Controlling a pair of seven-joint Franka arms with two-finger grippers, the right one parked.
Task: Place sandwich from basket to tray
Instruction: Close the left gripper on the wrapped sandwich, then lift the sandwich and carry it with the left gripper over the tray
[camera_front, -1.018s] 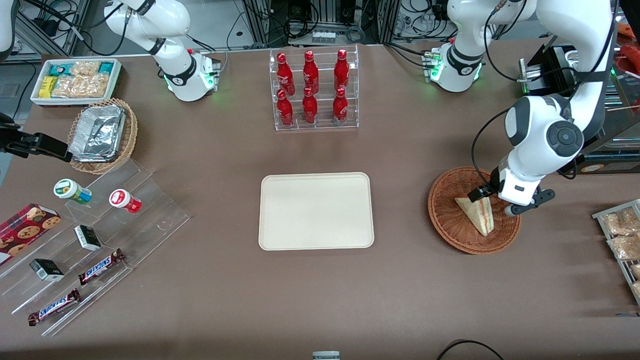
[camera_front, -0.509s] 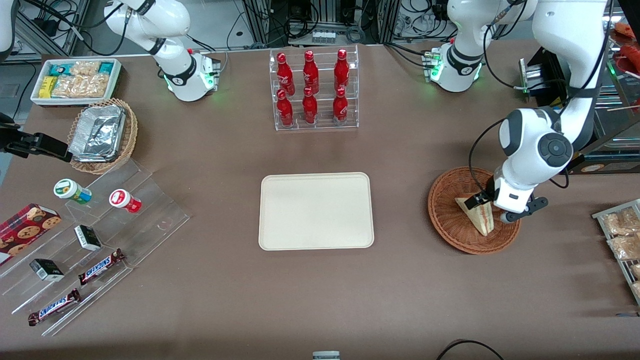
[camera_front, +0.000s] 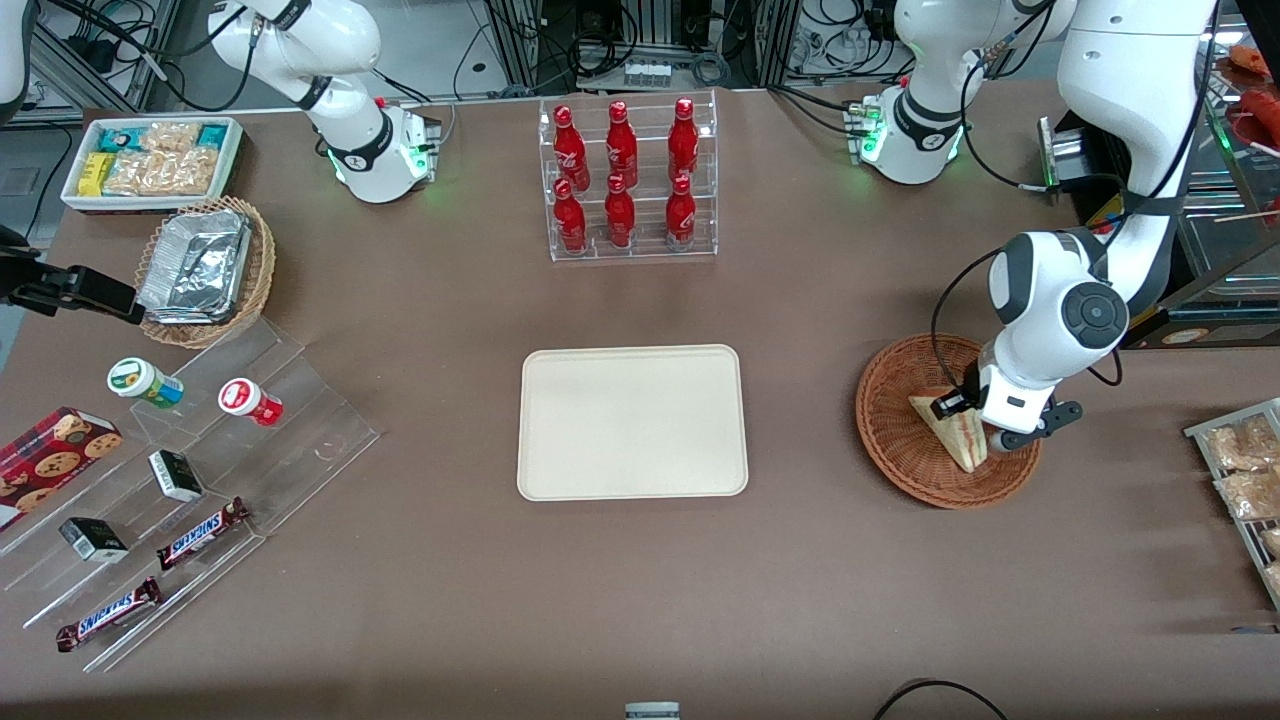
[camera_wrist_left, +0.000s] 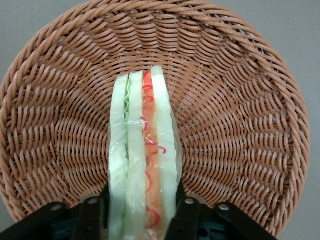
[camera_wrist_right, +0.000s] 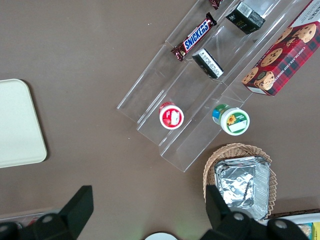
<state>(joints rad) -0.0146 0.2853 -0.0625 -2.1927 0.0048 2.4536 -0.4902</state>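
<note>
While the left arm reaches down over the basket, its pincer sits low inside the bowl, straddling the sandwich. Wrist view: the two dark fingers flank the wedge, one on each bread face, set against the clear wrap at the wedge's wide end. Contact looks made on both sides; the pincer is closed onto the sandwich, pinching it across its thickness.

Sandwich stands on edge in the basket, layers showing: pale bread outside, pale green and red filling between. Its narrow tip points toward the middle of the wicker floor. Front view: the wedge lies at about the middle of the basket, its point aimed at the front camera.

Tray rests flat on the brown table, at about the table's middle, well apart from the basket, toward the parked arm's end from it. Nothing on its surface.

Farther from the front camera than the tray: a clear rack of red bottles. Toward the parked arm's end: a tan wicker basket with foil containers, a white bin of snack packets, clear stepped shelves with chocolate bars and small jars. Bagged snacks sit at the table edge by the working arm.
</note>
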